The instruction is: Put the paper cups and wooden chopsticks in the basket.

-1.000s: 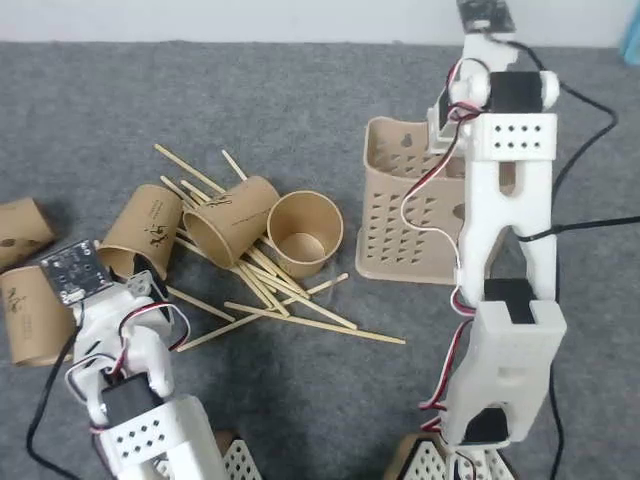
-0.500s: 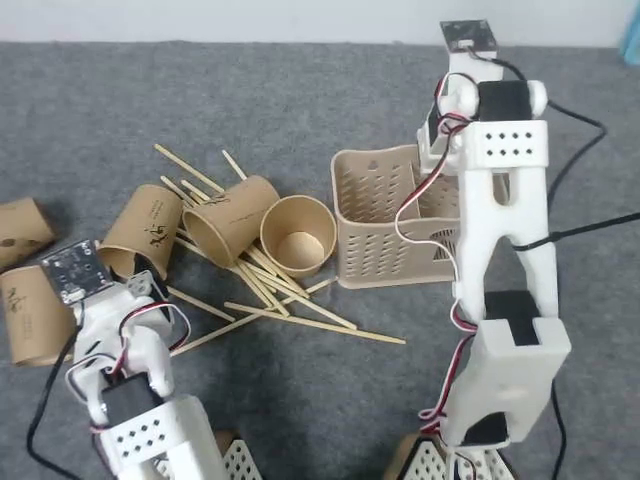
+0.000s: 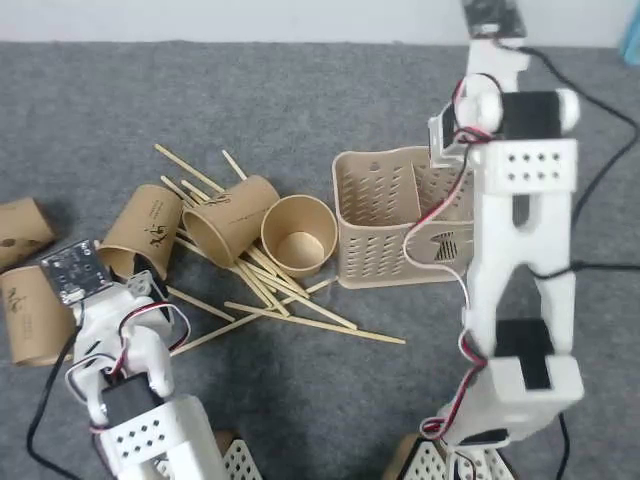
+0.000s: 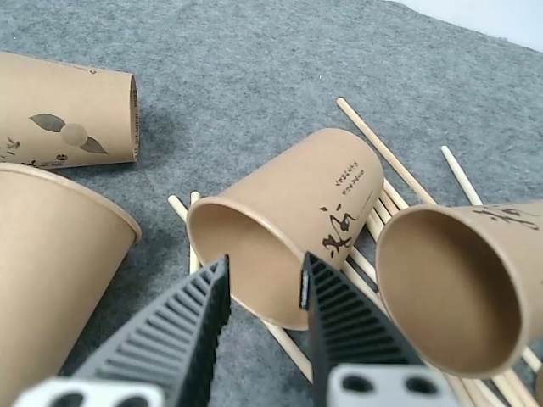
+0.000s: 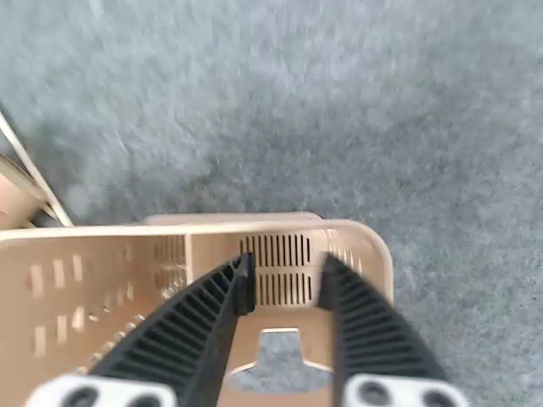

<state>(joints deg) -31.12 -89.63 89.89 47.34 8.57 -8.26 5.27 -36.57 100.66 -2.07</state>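
A second ago the basket (image 3: 385, 250) lay tipped over, farther from the cups. Half a second ago it stood upright beside them, and it stands in the same spot now, mouth up. Its long axis runs from the cups toward my right arm (image 3: 520, 200). That arm has since shifted a little away from the cups. My left arm has not moved.

My right gripper (image 5: 286, 275) hangs over the basket's (image 5: 102, 280) slotted end wall. Its jaws are parted a moderate way and hold nothing. My left gripper (image 4: 264, 275) is likewise part open and empty.

The nearest cup (image 3: 298, 235) sits at the basket's side, touching or nearly so, mouth tilted upward. The second cup (image 3: 232, 218) lies on its side next beyond it, with its base toward the basket. The third cup (image 3: 145, 230) lies farther out, and its mouth (image 4: 246, 246) faces my left gripper. Two outer cups (image 3: 25, 290) lie farthest from the basket, also on their sides.

The cups carry dark print, and one has a leaf motif (image 4: 55, 136). I leave the writing unread.

The chopsticks (image 3: 300, 318) lie scattered on the grey mat (image 3: 300, 100) under and around the cups. Most lie slantwise, and a few long ones run past the basket's near corner.
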